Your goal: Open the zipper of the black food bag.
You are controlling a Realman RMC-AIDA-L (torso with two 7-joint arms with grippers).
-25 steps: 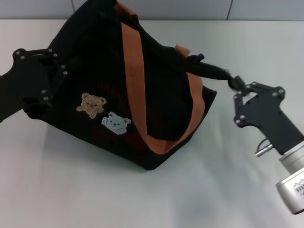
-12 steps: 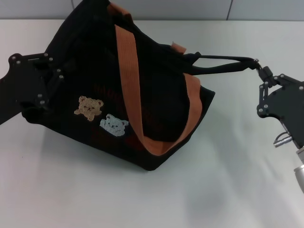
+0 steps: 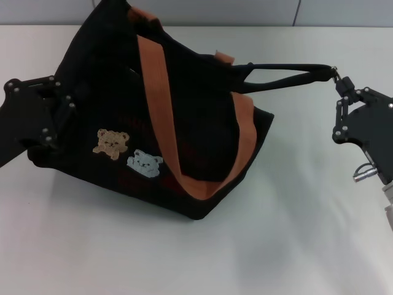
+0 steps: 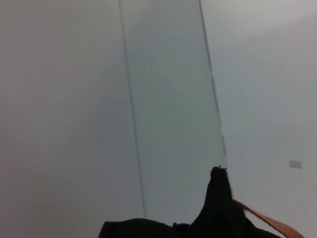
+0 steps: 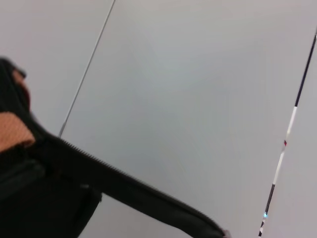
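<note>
The black food bag (image 3: 116, 80) stands on the white table, with brown-orange handles (image 3: 153, 104) draped over it and a bear patch (image 3: 110, 141) beside a pale animal patch (image 3: 145, 163). My left gripper (image 3: 61, 114) grips the bag's left end. From the bag's mouth the zipper (image 3: 282, 71) stretches as a taut black strip to the right. Its silver pull tab (image 3: 336, 74) is pinched by my right gripper (image 3: 341, 83), shut, to the right of the bag. The right wrist view shows the zipper strip (image 5: 124, 186) and the left wrist view shows black bag fabric (image 4: 218, 208).
The white table (image 3: 295, 233) stretches in front of and to the right of the bag. A pale wall (image 3: 344, 11) runs along the back edge, just behind the bag's top.
My right gripper has moved right and slightly up, drawing the zipper strip out longer and tauter. The bag and my left gripper have shifted a little left.
</note>
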